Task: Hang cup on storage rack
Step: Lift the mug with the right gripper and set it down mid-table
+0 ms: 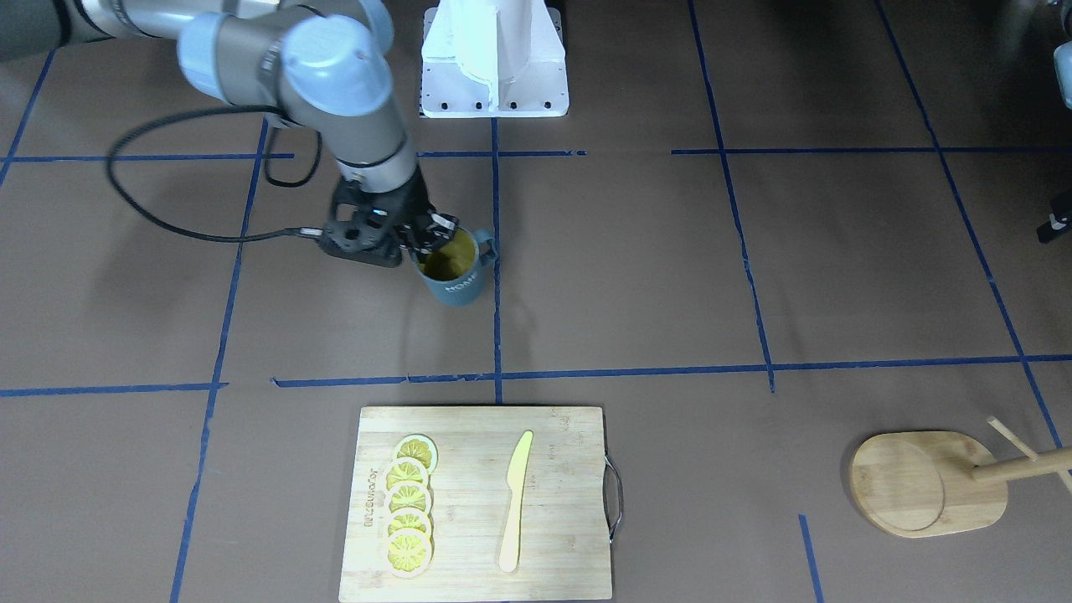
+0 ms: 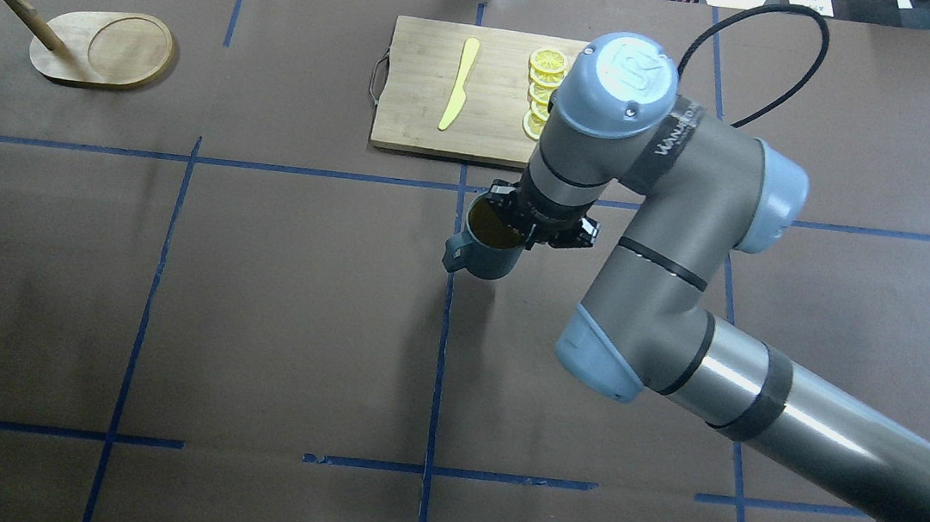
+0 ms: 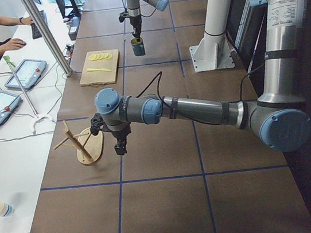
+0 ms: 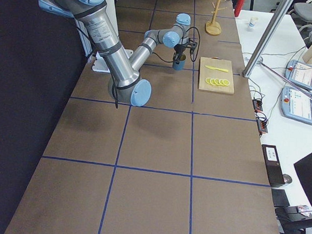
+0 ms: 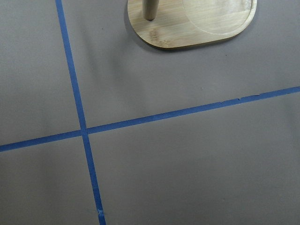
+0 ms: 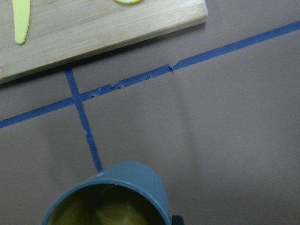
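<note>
At the far left of the overhead view, the storage rack (image 2: 103,48) is stood on its oval base near the table's (image 2: 252,316) far corner, its post and thin pegs leaning out of the frame. It is well apart from everything else, so the pegs can be approached without obstruction. In the left side view the left gripper (image 3: 119,150) is hung just beside the rack, above the table. Whether its fingers are parted or closed cannot be told. It is judged to be parked there so that the rack can be steadied or the cup received.

Further right, a cutting board (image 2: 422,92) is laid at the far edge, with a yellow knife (image 2: 458,85) and a row of lemon slices (image 2: 544,88) on it. None of these is wanted for the task.

Just nearer than the board, at the table's middle, the cup (image 2: 488,242) is gripped at its rim by the right gripper (image 1: 429,241), which is clamped with one finger inside the yellow interior and one outside. The cup appears to be lifted clear of the table. Its handle (image 2: 456,251) is turned toward the rack's side and left free, presumably so that the loop can be slipped over a peg. A long carry leftward is judged to be required.
</note>
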